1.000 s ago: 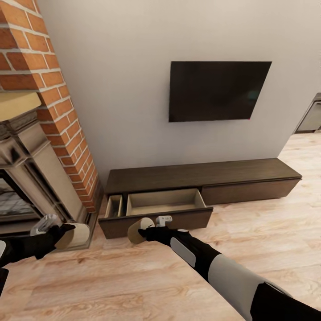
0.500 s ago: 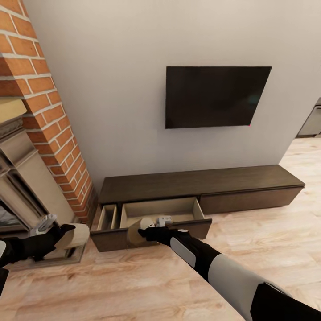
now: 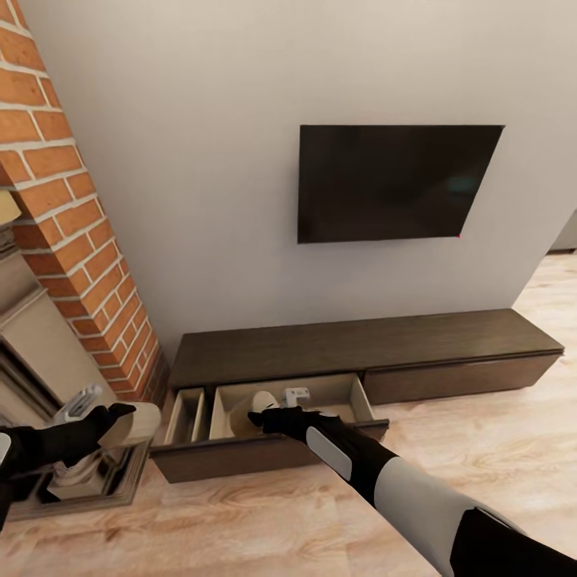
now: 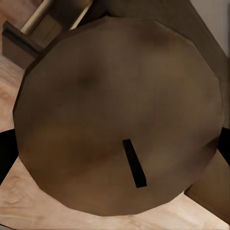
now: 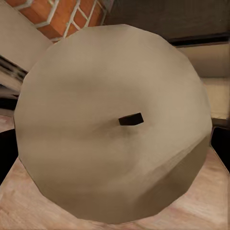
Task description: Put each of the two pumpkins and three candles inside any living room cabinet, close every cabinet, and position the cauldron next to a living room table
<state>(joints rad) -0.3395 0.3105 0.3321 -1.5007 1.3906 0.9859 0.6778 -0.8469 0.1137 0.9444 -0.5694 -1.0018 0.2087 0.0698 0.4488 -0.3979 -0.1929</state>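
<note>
With each end effector gripping a squat pale beige candle, the right end effector (image 3: pixel 258 416) should lower its candle (image 3: pixel 247 410) well inside the open drawer of the long dark brown cabinet (image 3: pixel 361 340) before releasing, while the left end effector (image 3: pixel 112 421) keeps its candle (image 3: pixel 136 423) level near the brick fireplace (image 3: pixel 68 240).

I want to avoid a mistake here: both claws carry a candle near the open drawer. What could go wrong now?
The right claw holds its candle low over the open drawer; it might knock the drawer front. The left claw holds its candle close to the brick fireplace, so a swing could strike it. The cabinet must be closed afterwards.
</note>
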